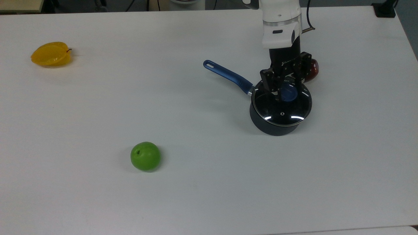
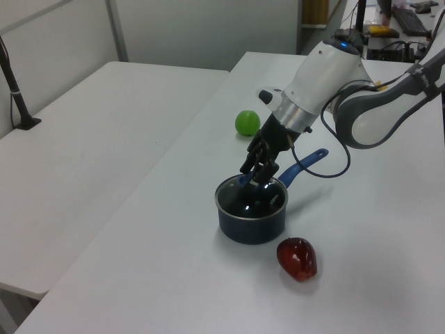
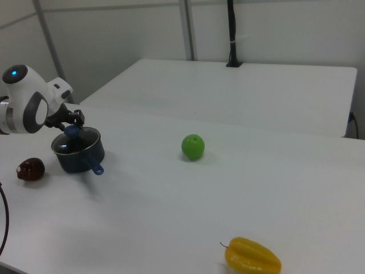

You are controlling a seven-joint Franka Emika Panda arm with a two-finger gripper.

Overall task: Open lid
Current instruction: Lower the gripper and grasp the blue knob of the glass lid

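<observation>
I see my gripper (image 1: 284, 85) down over the lid (image 1: 281, 104), which sits flat on the dark saucepan (image 1: 272, 125). The pan stands on the white desk (image 1: 196, 202), toward the top view's right. My two black fingers (image 1: 268, 81) are apart, one on each side of the blue knob (image 1: 288, 93). They touch the knob. In the left view the gripper (image 2: 257, 170) points down at the lid (image 2: 252, 198) from above, and the white arm (image 2: 320, 76) leans over it.

The pan's blue handle (image 1: 227, 75) sticks out toward the top view's upper left. A dark red fruit (image 1: 312, 70) lies just beside the pan, behind my gripper in the top view. In the left view the same fruit (image 2: 297, 258) lies near the pan's front.

A green apple (image 1: 145, 156) sits well apart from the pan, toward the top view's lower left. A yellow star fruit (image 1: 51, 54) lies far off, near the top view's left edge. In the right view the saucepan (image 3: 78, 151) is at the right view's left, with the apple (image 3: 193, 146) near the middle.
</observation>
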